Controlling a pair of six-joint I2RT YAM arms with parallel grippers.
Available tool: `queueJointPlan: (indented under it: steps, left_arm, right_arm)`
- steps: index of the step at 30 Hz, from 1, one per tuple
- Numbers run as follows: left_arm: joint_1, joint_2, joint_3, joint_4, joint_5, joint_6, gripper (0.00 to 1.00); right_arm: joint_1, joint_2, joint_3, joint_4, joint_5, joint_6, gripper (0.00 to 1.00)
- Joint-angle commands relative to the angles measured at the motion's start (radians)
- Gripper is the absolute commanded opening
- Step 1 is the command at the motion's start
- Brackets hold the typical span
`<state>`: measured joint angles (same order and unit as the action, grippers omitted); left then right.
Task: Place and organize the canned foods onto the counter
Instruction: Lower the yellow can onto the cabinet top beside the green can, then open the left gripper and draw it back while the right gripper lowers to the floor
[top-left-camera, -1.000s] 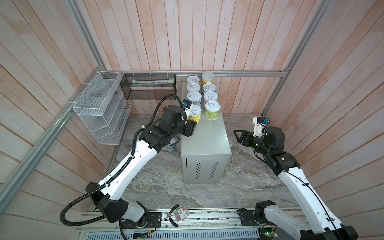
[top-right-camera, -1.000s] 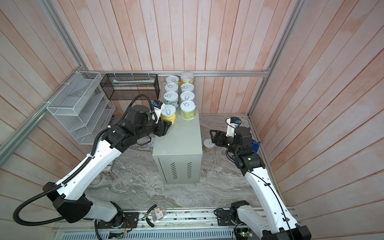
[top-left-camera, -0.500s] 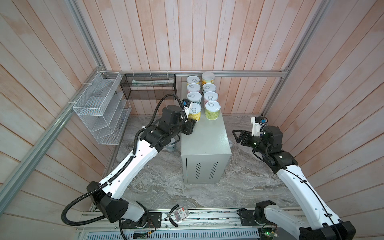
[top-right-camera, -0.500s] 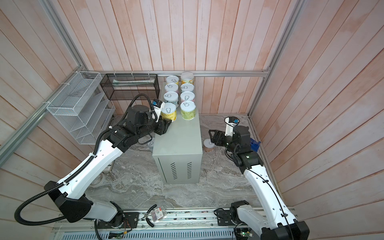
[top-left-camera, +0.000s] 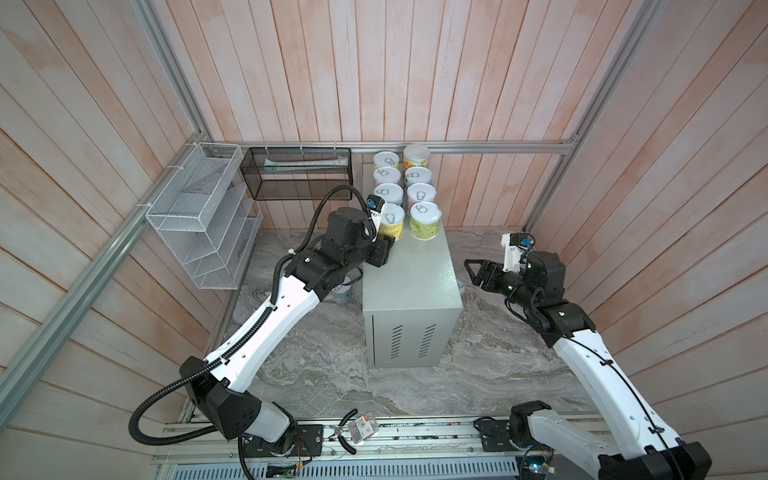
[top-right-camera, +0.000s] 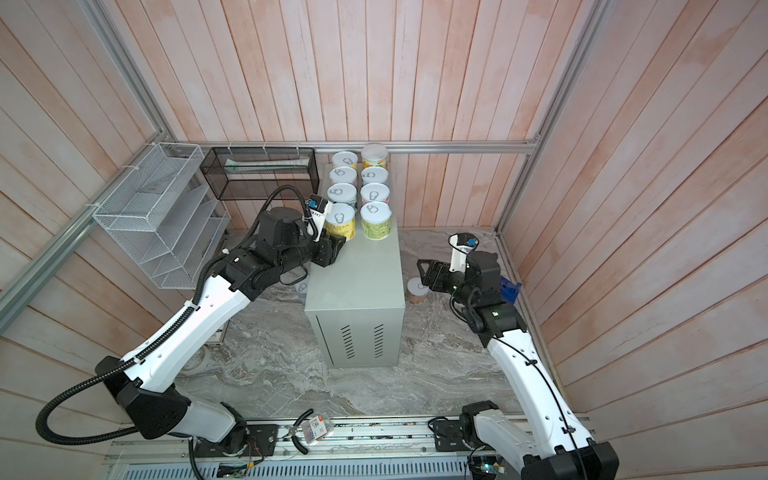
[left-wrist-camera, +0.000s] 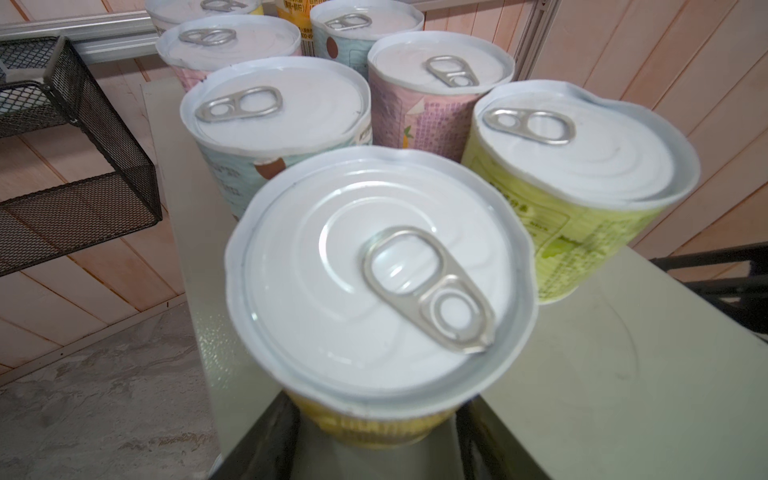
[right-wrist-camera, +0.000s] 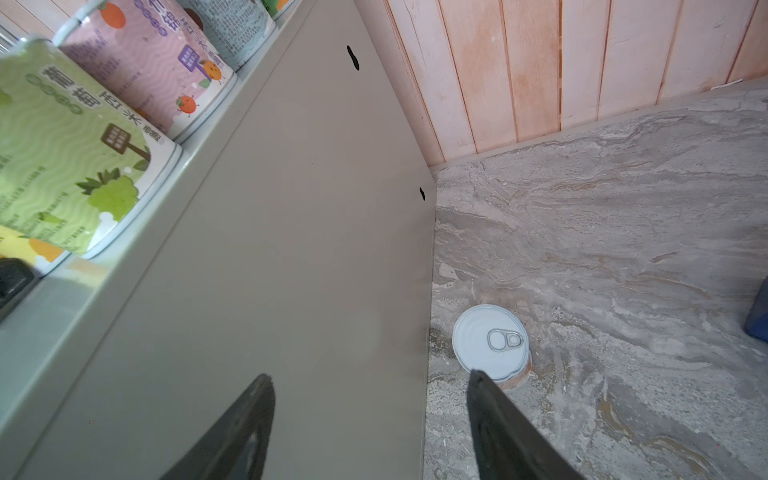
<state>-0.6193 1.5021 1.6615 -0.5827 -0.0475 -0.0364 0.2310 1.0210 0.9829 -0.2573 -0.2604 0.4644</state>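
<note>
Tin with the yellow label (left-wrist-camera: 374, 282) stands at the front of the left row on the counter (top-left-camera: 415, 274), pinched low by your left gripper (top-left-camera: 385, 248). Square it with the green tin (top-left-camera: 424, 222), then release slowly; your right gripper (right-wrist-camera: 370, 374) hangs spread, empty.

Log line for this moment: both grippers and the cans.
left gripper: shut on yellow can at counter | right gripper: open, by floor can | also on floor: pale-blue can

We've got pinkish plank walls (top-left-camera: 291, 70), grey marble floor (top-left-camera: 324, 374), white wire rack (top-left-camera: 195, 195) at nine o'clock, black mesh basket (top-left-camera: 299, 193) at ten.
</note>
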Motion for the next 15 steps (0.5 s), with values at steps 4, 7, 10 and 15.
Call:
queueJointPlan:
  steps: [4, 7, 10, 15]
  left_arm:
    - [0.018, 0.032, 0.027, -0.037, 0.018, -0.002, 0.62]
    - [0.018, 0.039, 0.035, -0.037, 0.024, -0.003, 0.62]
    - [0.018, 0.042, 0.035, -0.034, 0.036, -0.006, 0.62]
    - [0.018, 0.046, 0.034, -0.031, 0.037, -0.004, 0.62]
  right_arm:
    - [-0.005, 0.005, 0.011, 0.018, -0.002, -0.016, 0.72]
    - [-0.004, 0.008, 0.010, 0.019, -0.002, -0.013, 0.72]
    - [-0.004, 0.012, 0.008, 0.023, -0.006, -0.012, 0.72]
    - [-0.004, 0.019, 0.010, 0.026, -0.009, -0.010, 0.72]
